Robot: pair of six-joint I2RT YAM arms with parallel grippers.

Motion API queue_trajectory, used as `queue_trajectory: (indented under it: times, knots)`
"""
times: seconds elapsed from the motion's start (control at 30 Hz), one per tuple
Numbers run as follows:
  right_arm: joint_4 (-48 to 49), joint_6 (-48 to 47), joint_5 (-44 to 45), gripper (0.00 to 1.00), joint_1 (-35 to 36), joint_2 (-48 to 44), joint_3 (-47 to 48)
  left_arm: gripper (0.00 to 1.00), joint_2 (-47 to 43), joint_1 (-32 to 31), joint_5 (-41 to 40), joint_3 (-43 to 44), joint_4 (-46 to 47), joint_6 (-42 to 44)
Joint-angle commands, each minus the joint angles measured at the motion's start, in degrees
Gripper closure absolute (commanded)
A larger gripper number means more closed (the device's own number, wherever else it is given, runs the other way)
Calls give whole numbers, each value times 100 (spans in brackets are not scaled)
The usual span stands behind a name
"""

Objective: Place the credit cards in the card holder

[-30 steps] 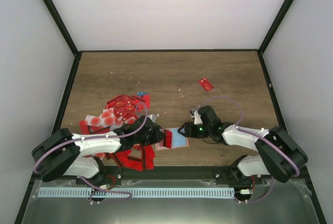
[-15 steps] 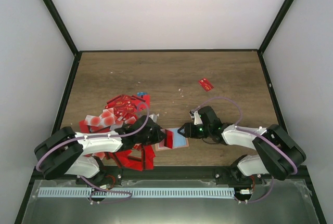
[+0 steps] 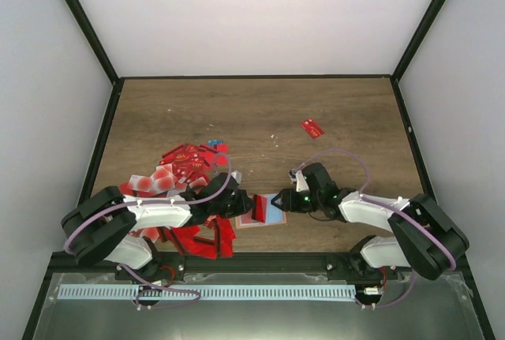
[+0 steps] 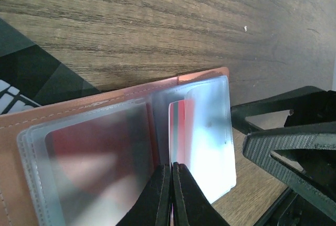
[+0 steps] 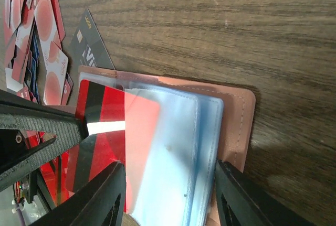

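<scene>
One red card (image 5: 102, 131) pinched in left end effector (image 4: 171, 176), jaws fully closed, leading edge partway into clear sleeve of card holder (image 5: 236, 110). Right end effector (image 5: 168, 194) half spread astride holder, apparently steadying it flat on counter (image 4: 157, 27). Step: insertion. Next: push card straight home, release. Other credit cards (image 3: 177, 166) heaped left.

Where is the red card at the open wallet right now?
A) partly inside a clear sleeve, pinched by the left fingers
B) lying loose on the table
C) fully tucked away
A: the red card sits partly under the card holder's clear sleeve, left fingers pinching its outer end.
</scene>
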Motion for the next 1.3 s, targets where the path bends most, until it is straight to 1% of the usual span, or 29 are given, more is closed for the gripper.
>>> queue_trajectory:
  times: [0.0,0.17,0.7,1.27]
  knots:
    - [-382,-111,51,51,-26,-204,5,96,226,25,-56,111,4,126]
    - [-428,-82,-26,51,-26,-270,2,96,377,17,38,149,100,131]
    - [-42,214,-468,53,-26,-331,-332,96,589,14,155,150,256,36]
    - [30,301,-485,53,-26,-339,-338,96,889,-163,281,176,509,-325]
